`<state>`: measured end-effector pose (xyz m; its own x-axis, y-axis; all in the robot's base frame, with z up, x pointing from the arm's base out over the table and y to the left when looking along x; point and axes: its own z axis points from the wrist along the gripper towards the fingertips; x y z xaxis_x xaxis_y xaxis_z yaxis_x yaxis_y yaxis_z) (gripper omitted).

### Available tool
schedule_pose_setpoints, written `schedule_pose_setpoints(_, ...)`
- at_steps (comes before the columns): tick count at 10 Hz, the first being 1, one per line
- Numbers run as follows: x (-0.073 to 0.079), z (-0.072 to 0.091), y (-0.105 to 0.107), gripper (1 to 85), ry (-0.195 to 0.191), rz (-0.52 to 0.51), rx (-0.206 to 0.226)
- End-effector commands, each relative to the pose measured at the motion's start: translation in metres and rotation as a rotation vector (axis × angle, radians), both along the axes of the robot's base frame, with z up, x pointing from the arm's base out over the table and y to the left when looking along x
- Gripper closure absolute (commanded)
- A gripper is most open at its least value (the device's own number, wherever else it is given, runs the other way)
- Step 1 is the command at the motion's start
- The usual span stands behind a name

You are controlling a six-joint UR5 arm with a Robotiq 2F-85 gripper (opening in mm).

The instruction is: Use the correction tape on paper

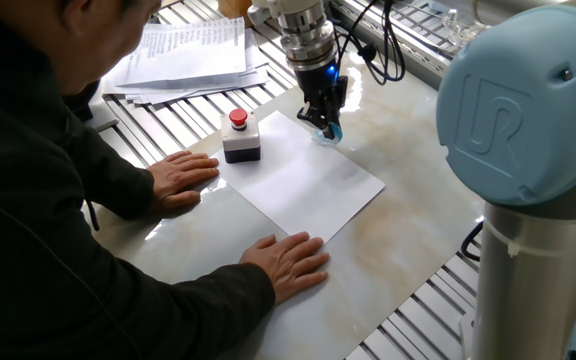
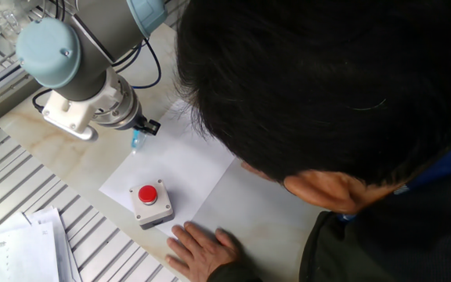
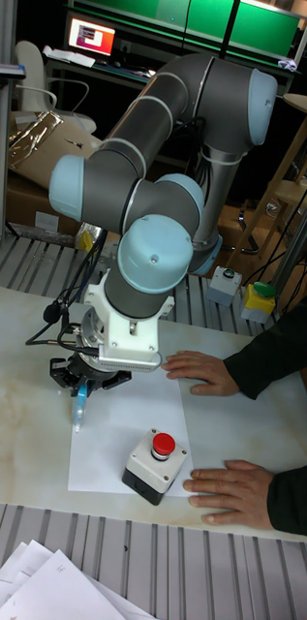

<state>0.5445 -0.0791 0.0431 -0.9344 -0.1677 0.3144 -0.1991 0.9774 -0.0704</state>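
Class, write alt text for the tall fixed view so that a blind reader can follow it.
A grey and light-blue robot arm's gripper holds a small light-blue correction tape dispenser tip-down at the edge of a blank white paper sheet on a marble-look table. A grey box with a red button stands on the sheet, and a person's two hands rest beside it.

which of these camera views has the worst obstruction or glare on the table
The other fixed view is worst: a person's dark hair, close and soft, covers a corner of the paper. One fixed view shows glossy reflections on the marble table. The tall fixed view is sharp, but its background is dim.
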Motion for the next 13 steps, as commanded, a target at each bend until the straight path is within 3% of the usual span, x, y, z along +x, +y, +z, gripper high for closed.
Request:
schedule_pose_setpoints(1,0.010,0.002,0.007,84.0,-0.020,-0.008,0.005)
schedule_pose_setpoints(7,0.011,-0.006,0.001,84.0,-0.025,0.011,0.015)
schedule_pose_setpoints(13,0.001,-0.004,0.000,84.0,0.007,0.009,0.016)
